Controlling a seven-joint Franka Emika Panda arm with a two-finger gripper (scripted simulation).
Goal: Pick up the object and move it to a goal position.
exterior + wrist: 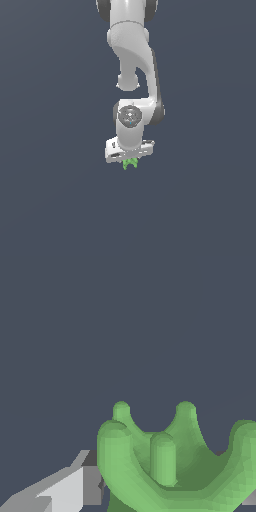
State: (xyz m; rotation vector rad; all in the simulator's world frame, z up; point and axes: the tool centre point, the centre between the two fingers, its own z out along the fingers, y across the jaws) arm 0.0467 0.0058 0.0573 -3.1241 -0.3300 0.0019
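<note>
Green object point(130, 163) pokes out beneath gripper point(129, 159); fingers point(75, 488) mostly hidden, clamped on object point(170, 466).

The green object point(130, 163) point(170, 466) is a small, bright, lumpy piece with rounded prongs joined by curved arches, sitting near the scene's middle against plain dark grey.
</note>
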